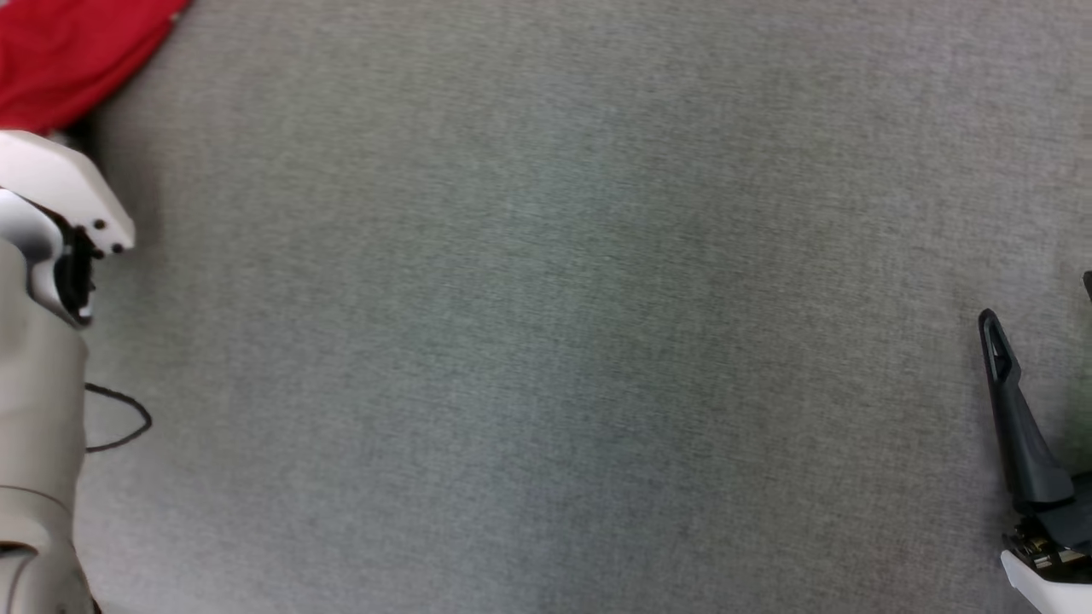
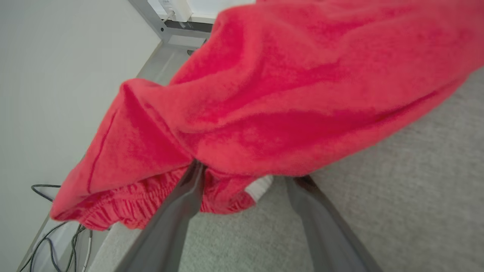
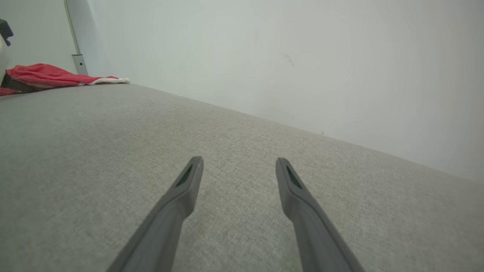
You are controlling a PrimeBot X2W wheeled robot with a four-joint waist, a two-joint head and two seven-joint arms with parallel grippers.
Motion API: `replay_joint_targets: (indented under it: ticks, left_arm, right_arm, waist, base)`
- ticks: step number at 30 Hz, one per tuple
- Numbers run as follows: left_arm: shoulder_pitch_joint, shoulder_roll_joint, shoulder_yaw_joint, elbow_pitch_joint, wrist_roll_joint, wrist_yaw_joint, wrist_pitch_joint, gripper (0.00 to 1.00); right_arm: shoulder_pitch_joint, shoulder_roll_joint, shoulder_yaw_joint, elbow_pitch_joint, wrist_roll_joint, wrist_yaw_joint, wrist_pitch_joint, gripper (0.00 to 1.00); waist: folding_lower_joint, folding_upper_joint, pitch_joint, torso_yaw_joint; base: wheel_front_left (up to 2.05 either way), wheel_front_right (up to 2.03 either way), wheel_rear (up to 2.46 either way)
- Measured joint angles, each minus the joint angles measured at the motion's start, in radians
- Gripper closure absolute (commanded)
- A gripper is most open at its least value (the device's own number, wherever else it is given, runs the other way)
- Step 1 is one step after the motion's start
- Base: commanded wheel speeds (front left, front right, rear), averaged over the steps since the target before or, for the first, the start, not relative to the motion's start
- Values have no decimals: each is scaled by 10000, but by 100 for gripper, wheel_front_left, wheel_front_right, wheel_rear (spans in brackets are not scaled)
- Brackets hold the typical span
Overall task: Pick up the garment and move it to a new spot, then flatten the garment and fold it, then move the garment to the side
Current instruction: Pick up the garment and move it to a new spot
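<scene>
two grippers: left gripper (image 2: 247,175) and right gripper (image 3: 238,166), both with fingers spread as far as my feeds show
left fingers: apart, tips poking in under the hanging edge of the garment (image 2: 287,94), one tip buried in the gathered waistband, the other right at the hem. not pinching anything that i can make out
right fingers: wide apart, nothing between them, hovering low over the bare grey counter (image 3: 113,151)
garment: red and bunched up, draped over the left fingertips in the left wrist view. in the head view it sits in the far left corner of the counter
white piece (image 2: 261,189): small, peeking out from under the red cloth between the left fingers, can't tell what it is
left forearm (image 1: 34,384): pale, along the left edge of the head view, just below the garment
right gripper spot: lower right of the head view, well apart from the garment
background: plain white wall (image 3: 264,56), dark cables (image 2: 56,234) down past the counter's edge
</scene>
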Motion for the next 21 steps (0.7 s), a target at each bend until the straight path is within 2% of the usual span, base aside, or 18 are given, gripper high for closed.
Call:
replay_joint_targets:
  ticks: [1,2,3,13,21]
  left_arm:
    - [-69,42,38,115,-42,-15,-21,5]
    - [-115,79,61,199,-115,-17,-25,85]
    - [-136,119,50,261,-117,-27,-54,100]
    - [-358,69,203,535,-476,-343,-982,100]
    - [-703,130,-251,343,-422,-1014,-1733,100]
  right_arm:
    - [29,6,-12,-54,-2,0,44,0]
    - [69,6,-33,-90,-2,0,50,0]
    - [109,8,-58,-107,-2,0,56,0]
    - [166,270,2,604,-12,-8,13,0]
    - [221,828,178,1595,77,-6,-153,0]
  waist:
    - [0,0,45,-81]
    - [-1,0,74,-151]
    - [-1,0,89,-206]
    - [0,0,-568,-189]
    - [-1,0,-1883,-176]
  base:
    - [0,0,0]
    - [0,0,0]
    - [0,0,0]
    - [0,0,0]
    - [0,0,0]
